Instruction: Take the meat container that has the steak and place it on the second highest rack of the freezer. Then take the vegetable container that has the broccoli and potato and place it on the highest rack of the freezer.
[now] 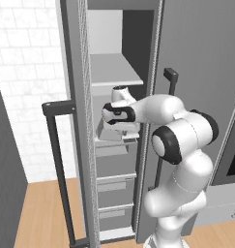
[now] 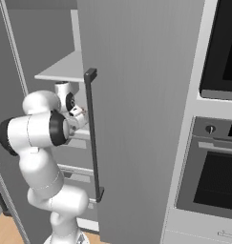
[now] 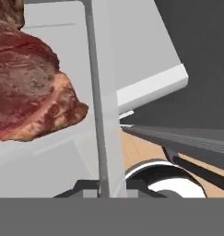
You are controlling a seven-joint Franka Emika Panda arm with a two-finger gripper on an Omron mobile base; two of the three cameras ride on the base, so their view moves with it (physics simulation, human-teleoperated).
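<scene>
- Hand view put the steak (image 3: pixel 28 83) at upper left, lying inside the pale container (image 3: pixel 62 152), close against its thin upright wall.
- We saw the gripper (image 3: pixel 104 191) shut on that container wall, the wall running straight up from between the two dark tips.
- Beyond the wall, on the side away from the steak, we saw a pale shelf board's edge, and below it wood floor.
- From the left base view, we saw the arm reaching into the open freezer (image 1: pixel 78 145), with the gripper (image 1: pixel 116 127) and container (image 1: pixel 111 134) just above the second highest rack (image 1: pixel 116 140); we could not tell whether the container touched it.
- The highest rack (image 1: pixel 114 70) sat above the hand, bare where we could see it.
- Grey drawers (image 1: pixel 115 191) stacked below the lower board.
- From the right base view, the freezer's neighbouring door with its dark bar handle (image 2: pixel 92 133) stood just right of the hand; the oven (image 2: pixel 217 167) stood to the freezer's right.
</scene>
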